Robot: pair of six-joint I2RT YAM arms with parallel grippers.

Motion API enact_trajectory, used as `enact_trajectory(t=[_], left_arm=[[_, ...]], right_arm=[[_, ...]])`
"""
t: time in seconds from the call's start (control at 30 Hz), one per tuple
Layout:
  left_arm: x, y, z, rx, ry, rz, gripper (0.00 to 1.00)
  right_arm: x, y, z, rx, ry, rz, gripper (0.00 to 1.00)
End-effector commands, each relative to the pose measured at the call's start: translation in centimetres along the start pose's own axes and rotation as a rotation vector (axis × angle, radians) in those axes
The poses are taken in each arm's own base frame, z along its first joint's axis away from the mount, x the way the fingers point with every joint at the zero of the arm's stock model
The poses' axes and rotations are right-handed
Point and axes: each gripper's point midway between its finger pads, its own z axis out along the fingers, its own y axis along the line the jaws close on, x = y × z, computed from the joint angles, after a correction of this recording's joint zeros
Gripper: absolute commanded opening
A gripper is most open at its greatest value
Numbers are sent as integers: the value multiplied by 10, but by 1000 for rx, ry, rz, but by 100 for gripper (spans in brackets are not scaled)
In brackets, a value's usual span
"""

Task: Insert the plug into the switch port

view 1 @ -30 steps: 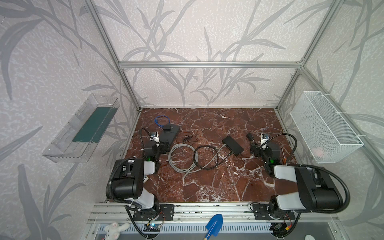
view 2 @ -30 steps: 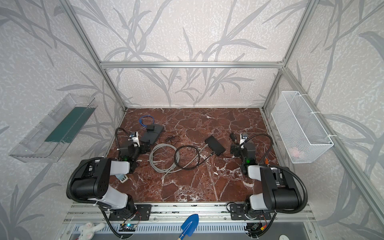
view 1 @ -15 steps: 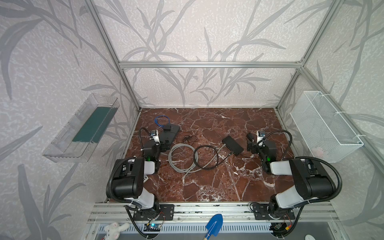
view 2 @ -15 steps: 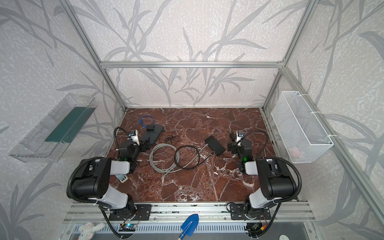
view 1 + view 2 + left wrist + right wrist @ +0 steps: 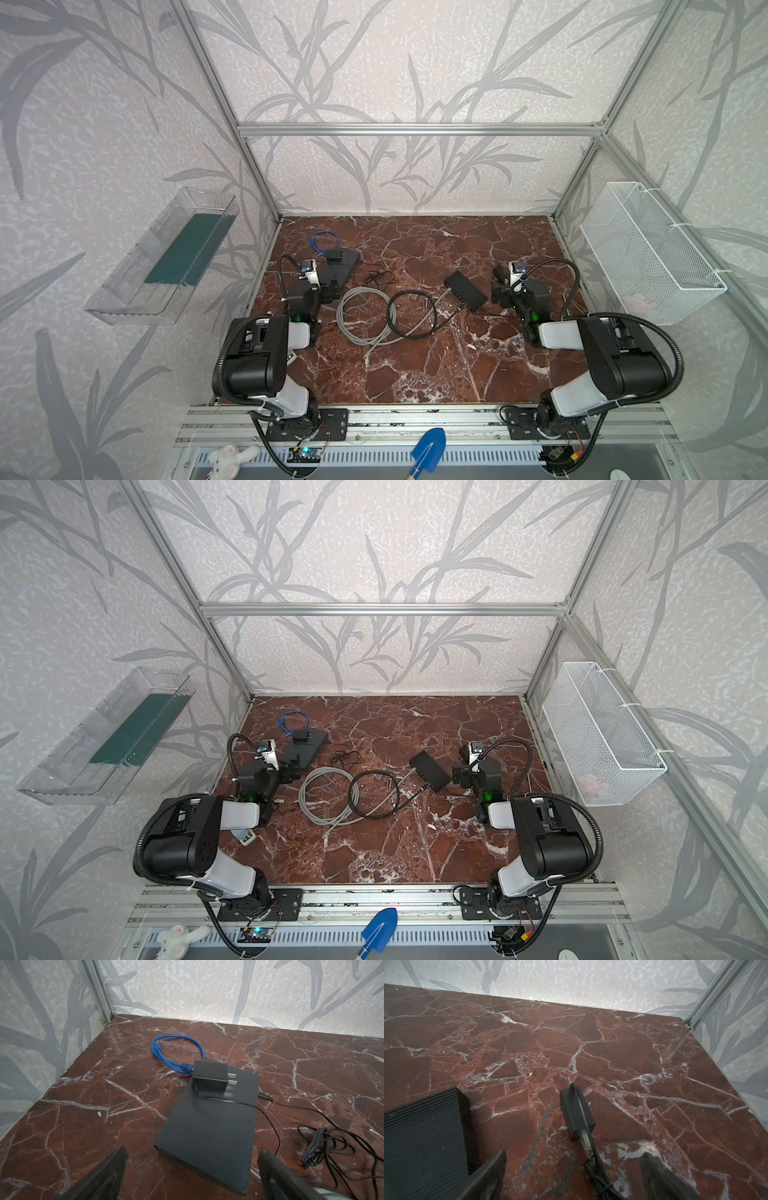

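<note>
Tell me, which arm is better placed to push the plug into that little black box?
Right, likely. The right claw stands open just beside the switch, where a black cable's plug lies. The left claw, also open, sits left of the coiled cables by the grey slab.

Leaf-patterned walls point(image 5: 374, 62), red marble floor point(image 5: 415, 365), aluminium frame point(image 5: 415, 129)

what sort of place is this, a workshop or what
Most likely a robotics lab test cell: an aluminium frame with papered panels boxes it in, the left arm and right arm are mounted on a front rail, and the switch and a grey cable lie staged between them.
</note>
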Motion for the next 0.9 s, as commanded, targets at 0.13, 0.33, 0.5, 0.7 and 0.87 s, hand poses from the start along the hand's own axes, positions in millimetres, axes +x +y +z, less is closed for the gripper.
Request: enact_trajectory(t=[0.13,0.33,0.5,0.7,0.87], left_arm=[[-5,5,1,-33,-22,-1,99],[-5,6,1,-35,-22,-1,99],[-5,6,1,-34,-23,-1,99],[-5,6,1,-34,-23,-1,99],[-5,6,1,-35,-22,-1,99]], right_arm=[[-17,-1,0,5,-42,-4,99],[-17,5,0,-25,-45,-19,99],[-17,14,-18,-73,-140,-47,99],[-17,1,0,14,-39,-17,99],[-17,11,1,-44,-39,-42,99]])
